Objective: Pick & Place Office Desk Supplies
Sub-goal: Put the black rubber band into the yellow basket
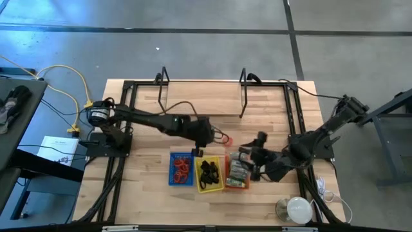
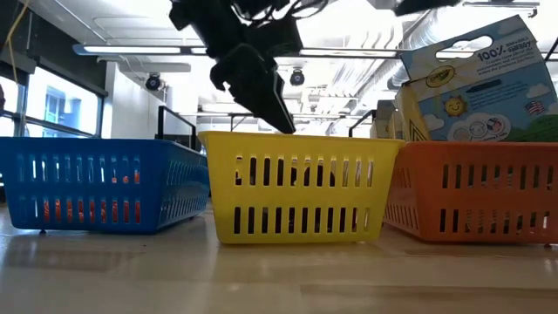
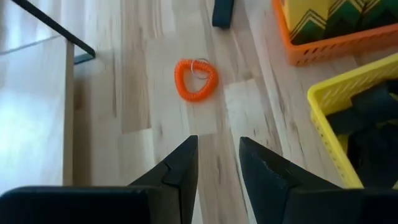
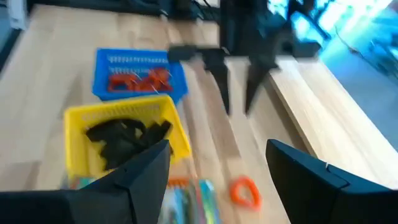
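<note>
Orange coiled plastic forms a loose item left on the bare wood: a spiral wrist band [image 3: 196, 79] with a small metal ring at one side, lying flat on the table [image 1: 148, 109] behind the row of trays, just beyond the gap between the yellow tray [image 1: 210, 174] and the orange tray [image 1: 237, 173]. It is seen straight ahead of the left claw [image 3: 217, 163], close beyond the fingertips, so this arm is judged the better placed to take it. The left claw's fingers are parted narrowly, with nothing between them. The band is a near-round loop, drawn out slightly along a slanted axis, with no clear pointing end; a grasp across one side of the coil is likely to serve. The right claw [image 4: 217, 180] is held wide and empty, hovering above the orange tray and looking toward the same band [image 4: 244, 191]. Red bands already lie in the blue tray [image 1: 181, 167], and black pieces in the yellow one.
</note>
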